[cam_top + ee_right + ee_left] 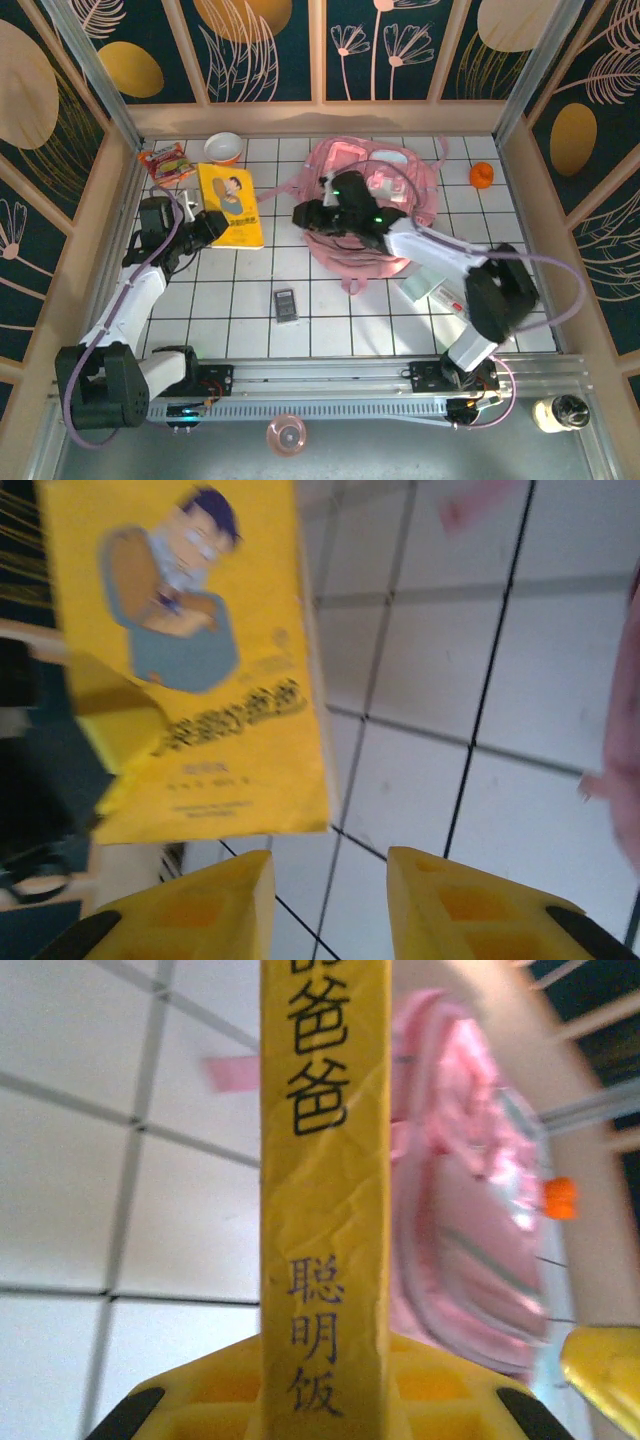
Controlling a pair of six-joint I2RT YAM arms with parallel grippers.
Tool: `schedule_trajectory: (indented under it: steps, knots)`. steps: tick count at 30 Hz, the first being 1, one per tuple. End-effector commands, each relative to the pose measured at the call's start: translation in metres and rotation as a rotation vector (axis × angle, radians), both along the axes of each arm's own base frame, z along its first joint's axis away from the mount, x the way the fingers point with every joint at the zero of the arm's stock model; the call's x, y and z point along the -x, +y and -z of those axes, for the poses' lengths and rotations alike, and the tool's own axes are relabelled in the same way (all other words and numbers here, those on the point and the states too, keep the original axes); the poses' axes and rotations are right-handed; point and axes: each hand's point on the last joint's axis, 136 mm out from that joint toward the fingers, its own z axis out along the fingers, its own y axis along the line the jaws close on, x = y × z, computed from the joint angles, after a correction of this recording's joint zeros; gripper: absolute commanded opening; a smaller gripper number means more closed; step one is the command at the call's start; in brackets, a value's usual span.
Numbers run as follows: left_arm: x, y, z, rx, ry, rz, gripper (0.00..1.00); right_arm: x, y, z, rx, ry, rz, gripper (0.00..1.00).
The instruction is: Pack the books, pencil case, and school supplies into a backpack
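While in left gripper [207, 228], book [232, 200] lengthwise near-to-far; cover up

Pencil case [420, 288]: I see part; right arm [432, 252] covers the rest. Book [322, 1160]: cropped at top. Backpack [470, 1210]: blurred.

Yellow book [232, 205] sits cover-up at far left, cartoon man showing. Pink backpack [415, 185] sprawls centre-right, pale panel showing. Dark grey calculator [286, 305] lies alone mid-table. Mint pencil case [428, 290] rests near the backpack's near side.
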Motion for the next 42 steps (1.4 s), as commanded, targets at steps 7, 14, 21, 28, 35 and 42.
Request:
schedule_trajectory:
  steps: [7, 14, 21, 28, 35, 42]
  knots:
    - [0.046, -0.109, -0.148, 0.285, -0.604, 0.439, 0.00, 0.022, -0.078, -0.115, -0.097, -0.531, 0.165, 0.37]
    - [0.068, -0.143, -0.164, 0.376, -0.663, 0.559, 0.00, 0.064, -0.104, -0.153, -0.225, -0.704, 0.120, 0.49]
    - [0.084, -0.153, -0.180, 0.439, -0.724, 0.620, 0.00, 0.075, -0.098, -0.159, -0.260, -0.707, 0.043, 0.67]
    - [0.094, -0.164, -0.193, 0.499, -0.752, 0.686, 0.00, 0.079, -0.079, -0.164, -0.307, -0.697, -0.065, 0.67]
    - [0.099, -0.172, -0.202, 0.522, -0.769, 0.729, 0.00, 0.060, -0.084, -0.143, -0.301, -0.567, -0.059, 0.68]
    - [0.102, -0.176, -0.210, 0.531, -0.788, 0.749, 0.00, 0.069, -0.071, -0.134, -0.355, -0.519, -0.198, 0.69]
